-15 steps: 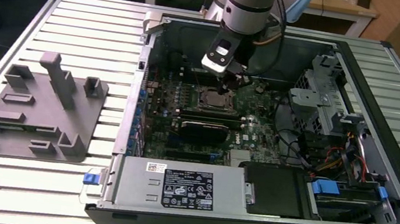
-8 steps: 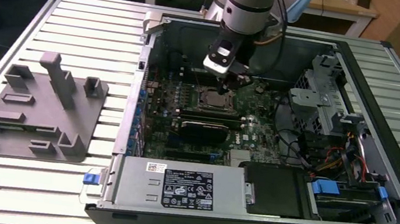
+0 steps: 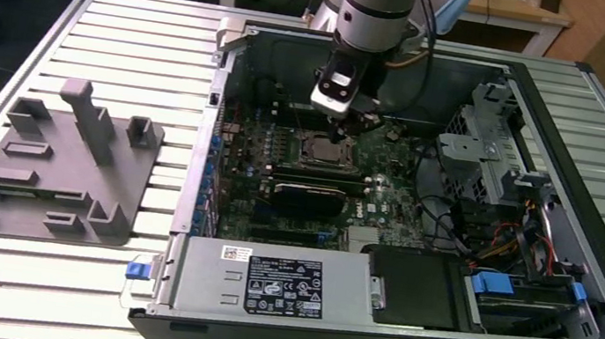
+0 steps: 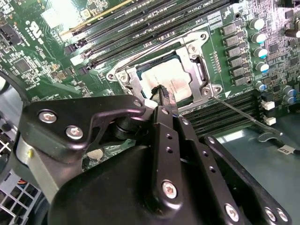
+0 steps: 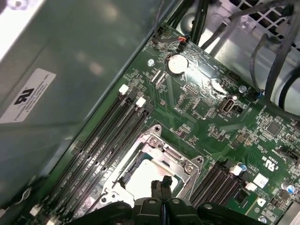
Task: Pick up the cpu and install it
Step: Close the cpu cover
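The cpu (image 4: pixel 164 77) is a flat square chip with a silvery lid. It lies inside the metal-framed socket (image 4: pixel 197 54) on the green motherboard of the open computer case (image 3: pixel 529 77). The cpu (image 5: pixel 140 176) and the socket frame (image 5: pixel 164 143) appear in both wrist views, and the socket (image 3: pixel 323 148) is also in the exterior view. My gripper (image 3: pixel 348 124) hangs just above the socket. Its two thin black fingertips (image 4: pixel 163 95) are pressed together over the chip's edge, with nothing between them. In the first wrist view the gripper (image 5: pixel 161 185) sits over the chip's near side.
Memory slots (image 5: pixel 108 136) run beside the socket, and its thin lever (image 4: pixel 243 112) sticks out sideways. A black block (image 3: pixel 305 195) lies lower on the board. Cables and a drive cage (image 3: pixel 495 152) fill the case's right. A grey fixture plate (image 3: pixel 53 170) rests on the slatted table.
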`<state>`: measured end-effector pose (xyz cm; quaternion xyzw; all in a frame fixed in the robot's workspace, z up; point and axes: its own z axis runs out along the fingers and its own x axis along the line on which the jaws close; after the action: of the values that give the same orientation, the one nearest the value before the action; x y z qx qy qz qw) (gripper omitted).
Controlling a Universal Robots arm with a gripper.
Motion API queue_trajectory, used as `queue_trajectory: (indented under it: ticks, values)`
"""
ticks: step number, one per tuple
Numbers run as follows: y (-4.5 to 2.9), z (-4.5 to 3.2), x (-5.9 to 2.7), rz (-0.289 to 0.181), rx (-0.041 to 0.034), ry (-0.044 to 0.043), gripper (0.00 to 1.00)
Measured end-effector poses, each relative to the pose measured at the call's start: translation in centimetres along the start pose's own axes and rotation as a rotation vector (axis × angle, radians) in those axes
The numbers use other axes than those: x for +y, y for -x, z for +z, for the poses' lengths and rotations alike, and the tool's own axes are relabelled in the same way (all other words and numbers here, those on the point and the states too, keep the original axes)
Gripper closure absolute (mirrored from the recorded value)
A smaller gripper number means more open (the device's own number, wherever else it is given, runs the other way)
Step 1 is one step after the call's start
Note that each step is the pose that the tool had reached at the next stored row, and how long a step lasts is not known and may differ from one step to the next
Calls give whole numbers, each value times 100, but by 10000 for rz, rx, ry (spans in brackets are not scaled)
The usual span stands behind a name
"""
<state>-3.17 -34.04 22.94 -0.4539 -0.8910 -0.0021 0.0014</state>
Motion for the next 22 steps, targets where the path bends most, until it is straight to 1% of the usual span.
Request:
queue_trajectory:
  ticks: [4, 11, 22]
  values:
    - [0, 0, 0, -337, 1, -1, 89]
    - [0, 2, 0, -1210, 3, -6, 89]
    - [0, 2, 0, -2353, 6, -10, 89]
